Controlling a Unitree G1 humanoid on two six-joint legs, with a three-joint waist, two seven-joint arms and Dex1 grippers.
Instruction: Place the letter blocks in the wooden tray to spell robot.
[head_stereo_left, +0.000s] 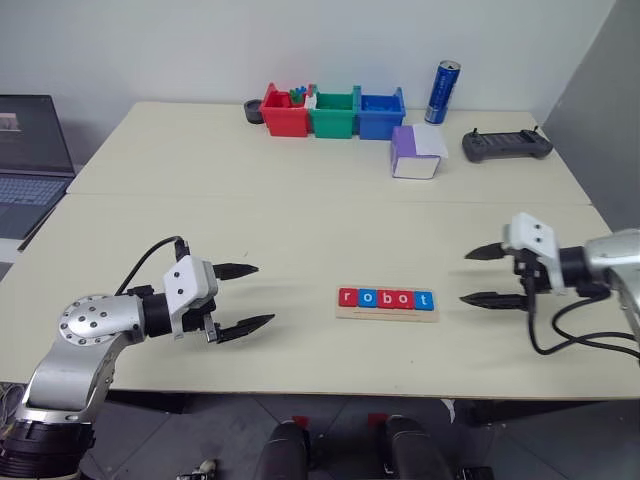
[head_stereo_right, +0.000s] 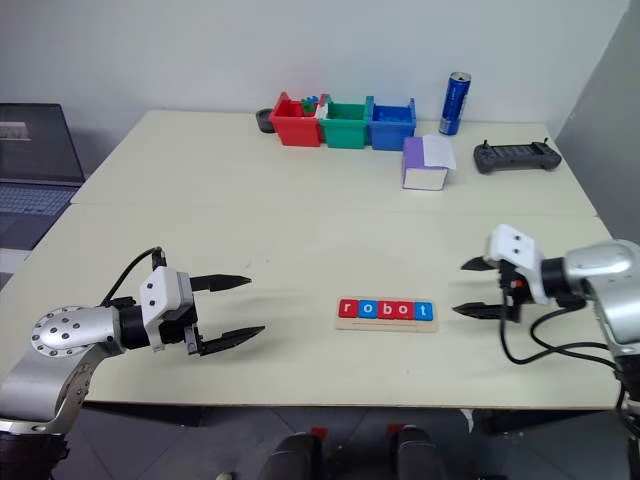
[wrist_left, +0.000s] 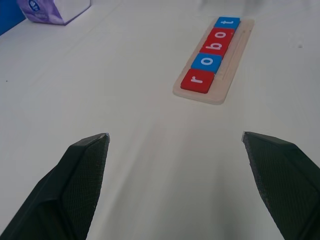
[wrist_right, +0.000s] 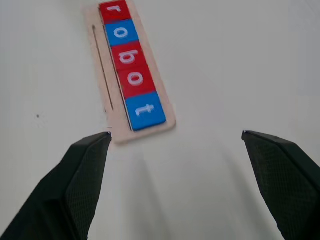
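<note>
Five small flat square letter blocks (head_stereo_left: 387, 298) lie side by side in one row inside the long, narrow, shallow wooden tray (head_stereo_left: 387, 315) of pale wood, which rests flat on the cream table (head_stereo_left: 300, 220) near its front edge. Read along the row, the white lowercase letters spell r, o, b, o, t: a red tile, a blue one, two red ones, then a blue one, so three red and two blue in all. They touch one another and fill one long side of the tray; a bare strip of wood runs along the other side.

Two grippers flank the tray, each well apart from it and empty. The left gripper (head_stereo_left: 244, 297) hovers over the table with its two black fingers spread wide, tips toward the tray. The right gripper (head_stereo_left: 490, 276) hangs on the other side, also with its two fingers spread wide and pointing back at the row.

At the far edge stand three open plastic bins in a line, touching: one red bin (head_stereo_left: 284, 112), one green bin (head_stereo_left: 333, 114), one blue bin (head_stereo_left: 381, 114). Just beside the blue one stands one upright blue can (head_stereo_left: 442, 92). In front of these sits one white-and-purple box (head_stereo_left: 417, 152), and one dark grey handheld controller (head_stereo_left: 507, 146) lies near the right edge. One open laptop (head_stereo_left: 30, 160) sits off to the left.
</note>
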